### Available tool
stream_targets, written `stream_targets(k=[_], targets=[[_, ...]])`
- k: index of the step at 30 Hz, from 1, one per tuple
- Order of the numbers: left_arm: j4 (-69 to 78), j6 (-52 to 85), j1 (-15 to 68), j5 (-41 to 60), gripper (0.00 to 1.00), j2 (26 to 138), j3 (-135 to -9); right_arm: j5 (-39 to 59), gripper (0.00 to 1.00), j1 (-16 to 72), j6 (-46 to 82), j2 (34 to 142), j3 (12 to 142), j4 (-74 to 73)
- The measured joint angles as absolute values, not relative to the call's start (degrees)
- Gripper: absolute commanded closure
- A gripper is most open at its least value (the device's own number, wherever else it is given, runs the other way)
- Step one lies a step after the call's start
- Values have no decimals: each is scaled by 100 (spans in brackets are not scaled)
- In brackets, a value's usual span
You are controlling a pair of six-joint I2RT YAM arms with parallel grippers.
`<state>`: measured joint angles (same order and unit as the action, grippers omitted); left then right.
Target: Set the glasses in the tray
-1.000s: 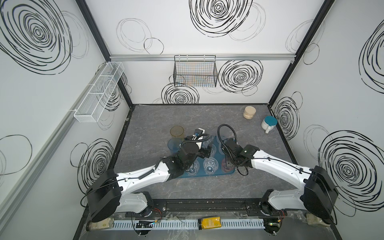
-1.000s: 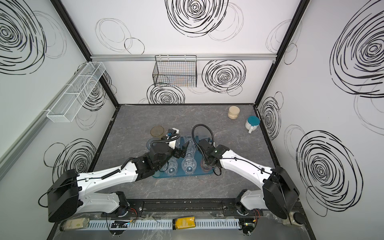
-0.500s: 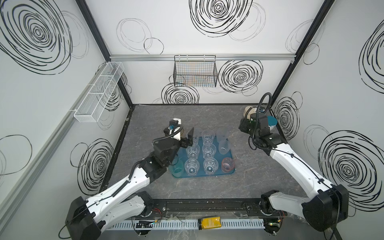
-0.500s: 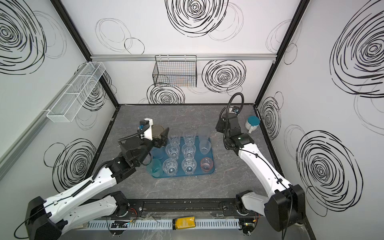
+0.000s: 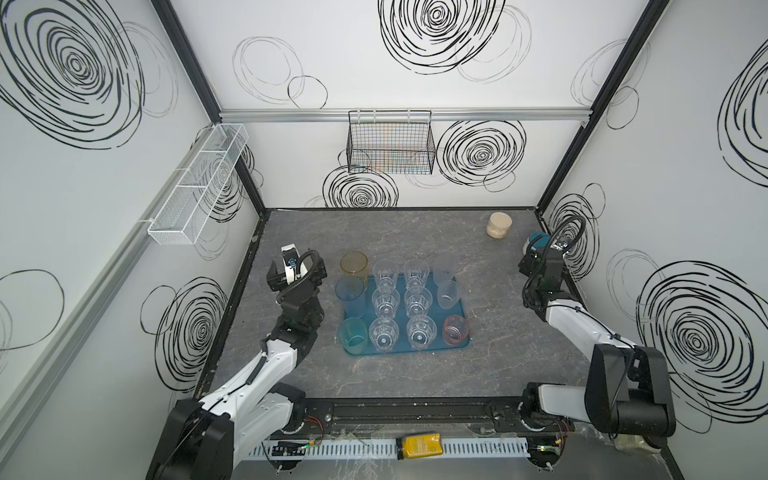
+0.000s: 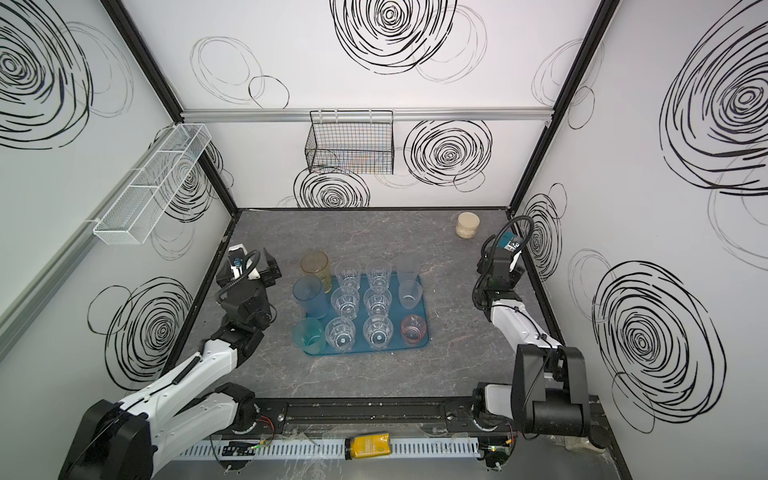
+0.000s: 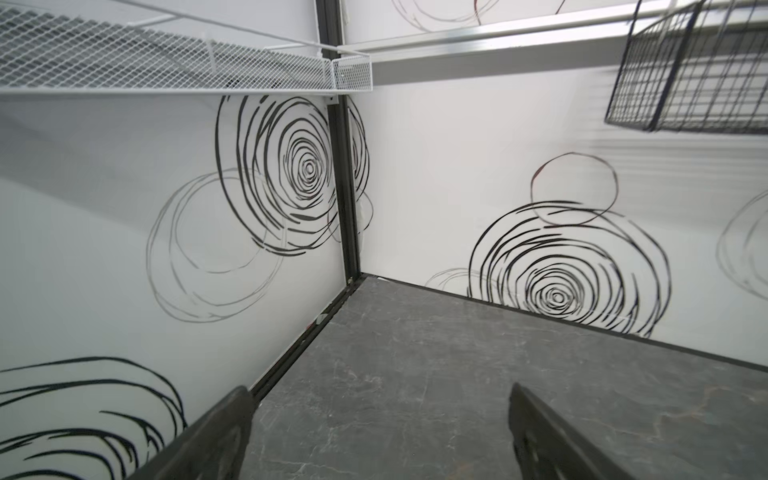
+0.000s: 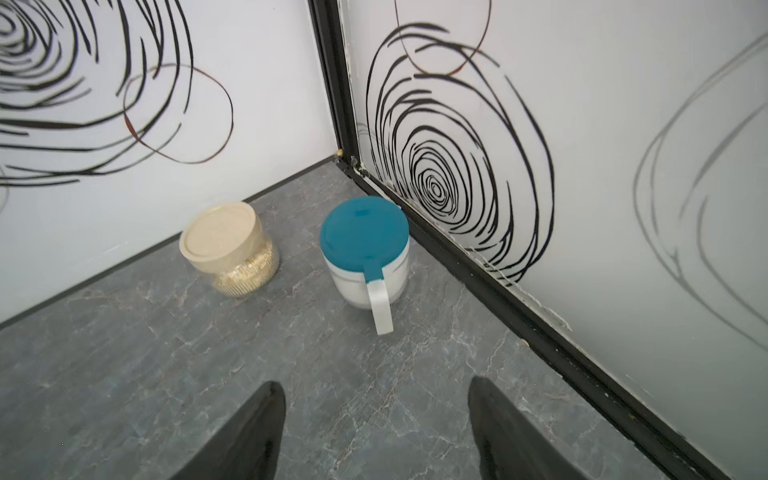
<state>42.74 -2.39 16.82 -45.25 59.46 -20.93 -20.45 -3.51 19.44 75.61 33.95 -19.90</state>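
Observation:
The dark teal tray (image 5: 409,351) (image 6: 368,352) lies mid-table with several glasses upright in rows. Clear faceted ones (image 5: 384,302) fill its two middle columns. Amber (image 5: 353,264), blue (image 5: 350,293) and teal (image 5: 352,336) glasses line its left edge. Two frosted ones (image 5: 448,293) and a pink one (image 5: 456,329) stand on its right. I cannot tell whether the amber one's base is on the tray. My left gripper (image 5: 296,273) (image 7: 380,390) hangs open and empty left of the tray, facing the back-left corner. My right gripper (image 5: 540,262) (image 8: 376,382) is open and empty near the right wall.
A squat beige jar (image 5: 498,225) (image 8: 228,245) and a white handled cup with a teal lid (image 8: 365,249) stand in the back-right corner, just ahead of my right gripper. A black wire basket (image 5: 390,145) hangs on the back wall. A white mesh shelf (image 5: 199,187) runs along the left wall.
Both arms have drawn back from over the tray, the left to the left side, the right to the back-right corner. The right gripper's jaws have widened.

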Motion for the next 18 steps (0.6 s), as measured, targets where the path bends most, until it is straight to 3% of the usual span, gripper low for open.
stream_targets(k=[9, 18], targets=[[6125, -683, 1553, -5039, 4, 7496, -1197, -2021, 27, -148, 1695, 8486, 2816, -3111], [6602, -471, 1100, -4368, 4, 7811, -1103, -1946, 26, -108, 1234, 8569, 2178, -4582]])
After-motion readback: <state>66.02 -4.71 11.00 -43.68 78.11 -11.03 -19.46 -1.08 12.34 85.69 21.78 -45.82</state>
